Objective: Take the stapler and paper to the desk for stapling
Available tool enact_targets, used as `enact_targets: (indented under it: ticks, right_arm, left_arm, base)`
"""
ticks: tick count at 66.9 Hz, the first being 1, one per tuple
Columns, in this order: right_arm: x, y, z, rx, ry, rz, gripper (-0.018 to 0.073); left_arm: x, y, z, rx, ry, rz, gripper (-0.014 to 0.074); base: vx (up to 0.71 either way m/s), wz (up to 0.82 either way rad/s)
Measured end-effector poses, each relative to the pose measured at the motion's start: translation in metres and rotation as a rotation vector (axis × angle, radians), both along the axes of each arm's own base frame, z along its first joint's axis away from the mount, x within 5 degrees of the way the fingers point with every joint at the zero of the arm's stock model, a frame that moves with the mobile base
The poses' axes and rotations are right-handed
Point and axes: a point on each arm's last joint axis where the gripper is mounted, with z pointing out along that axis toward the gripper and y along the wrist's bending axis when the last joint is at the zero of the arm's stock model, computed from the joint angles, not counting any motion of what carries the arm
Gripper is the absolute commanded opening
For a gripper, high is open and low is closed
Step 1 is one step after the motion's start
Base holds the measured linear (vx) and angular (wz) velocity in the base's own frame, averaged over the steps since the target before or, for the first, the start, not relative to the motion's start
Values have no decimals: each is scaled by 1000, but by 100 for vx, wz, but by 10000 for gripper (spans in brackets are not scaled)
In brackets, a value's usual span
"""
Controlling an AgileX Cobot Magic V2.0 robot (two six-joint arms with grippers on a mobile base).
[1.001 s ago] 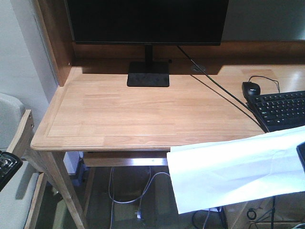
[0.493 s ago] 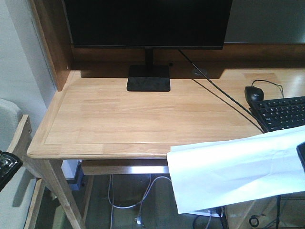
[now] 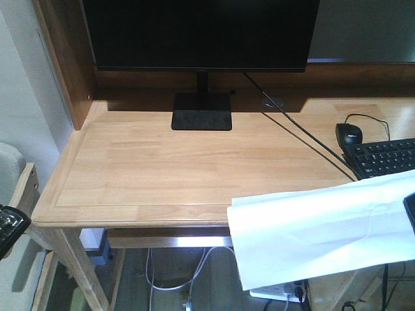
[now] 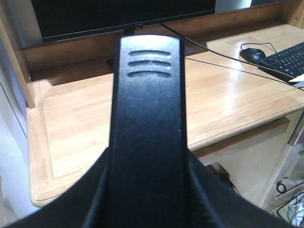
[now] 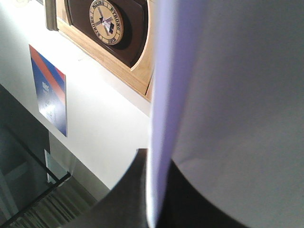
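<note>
My left gripper [image 4: 149, 192] is shut on the black stapler [image 4: 149, 95], which stands up between the jaws and fills the middle of the left wrist view; its orange patch is hidden. In the front view the left gripper [image 3: 8, 228] shows only at the lower left edge, left of and below the desk [image 3: 155, 162]. My right gripper [image 5: 154, 194] is shut on the white paper [image 5: 228, 95], seen edge-on. In the front view the paper [image 3: 318, 233] hangs over the desk's front right edge, held from the right edge by the right gripper [image 3: 410, 220].
A black monitor [image 3: 201, 32] on a stand [image 3: 201, 111] is at the desk's back. A black mouse [image 3: 349, 133] and keyboard [image 3: 386, 157] lie at the right, with a cable [image 3: 298, 133] running across. A wooden side wall [image 3: 61, 65] bounds the left. Cables lie under the desk.
The view has moved closer to the desk: its front edge sits lower in the frame and the monitor looms larger. The paper and both grippers keep their places in the view.
</note>
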Motion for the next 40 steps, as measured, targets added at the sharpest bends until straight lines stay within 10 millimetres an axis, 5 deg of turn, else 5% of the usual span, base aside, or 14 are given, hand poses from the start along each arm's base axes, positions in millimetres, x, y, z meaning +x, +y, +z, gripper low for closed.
enact_targets:
  ticks: [40]
  right_arm:
    - [0, 0, 0, 0, 0, 0, -5]
  left_arm:
    - [0, 0, 0, 0, 0, 0, -6]
  base:
    - [6, 0]
